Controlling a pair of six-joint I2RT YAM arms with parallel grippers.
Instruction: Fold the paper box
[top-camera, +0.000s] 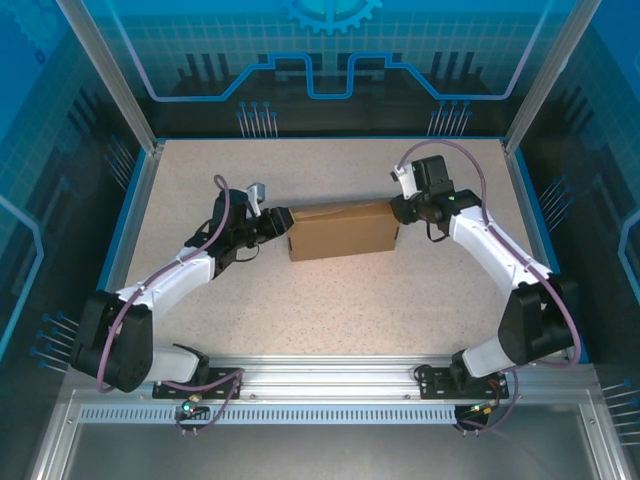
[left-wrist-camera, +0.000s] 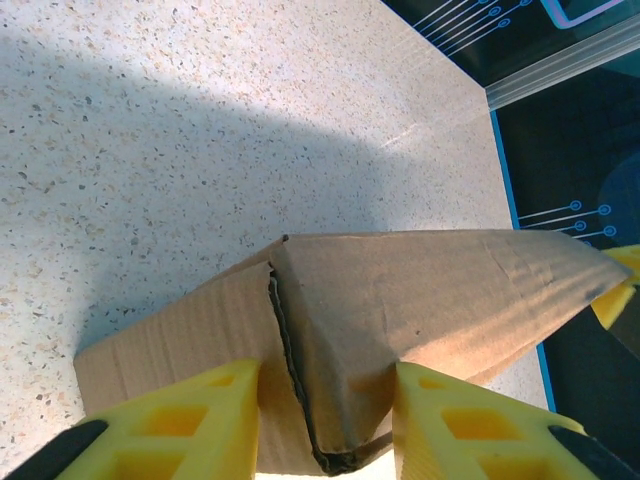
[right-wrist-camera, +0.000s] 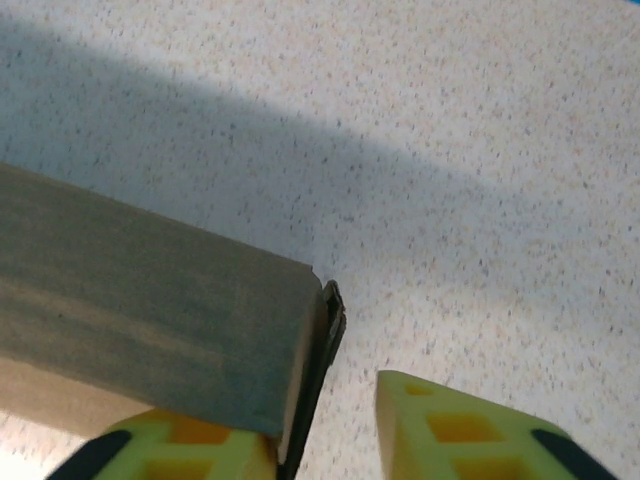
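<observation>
Two grippers of mine meet at the paper box (top-camera: 342, 230), one at each short end. The box stands upright on the speckled worktop (top-camera: 330, 300), its long sides running from left to right, and from above it looks like a closed brown block.

At the box's left end sits my left gripper (top-camera: 280, 222). Through the left wrist camera, that gripper (left-wrist-camera: 325, 367) has its yellow fingers (left-wrist-camera: 200, 420) partly apart, with the end corner of the box (left-wrist-camera: 400, 290) between them. One finger lies over a loose-looking flap and the other lies against the side wall. A dark seam with a corrugated edge runs down the cardboard between them. The cardboard fills the gap, but I cannot tell whether the fingers are actually pinching it or only bracketing it. The worktop (left-wrist-camera: 200, 120) beyond the box is in shadow close by and bright farther off.

At the box's right end is my right gripper (top-camera: 398, 212). In the right wrist view this gripper (right-wrist-camera: 310, 410) is partly open and grips nothing. One finger is tucked under the box's end edge (right-wrist-camera: 150, 310). The other finger (right-wrist-camera: 450, 430) stands clear of the box, with bare worktop (right-wrist-camera: 450, 200) showing between it and the cardboard.
</observation>
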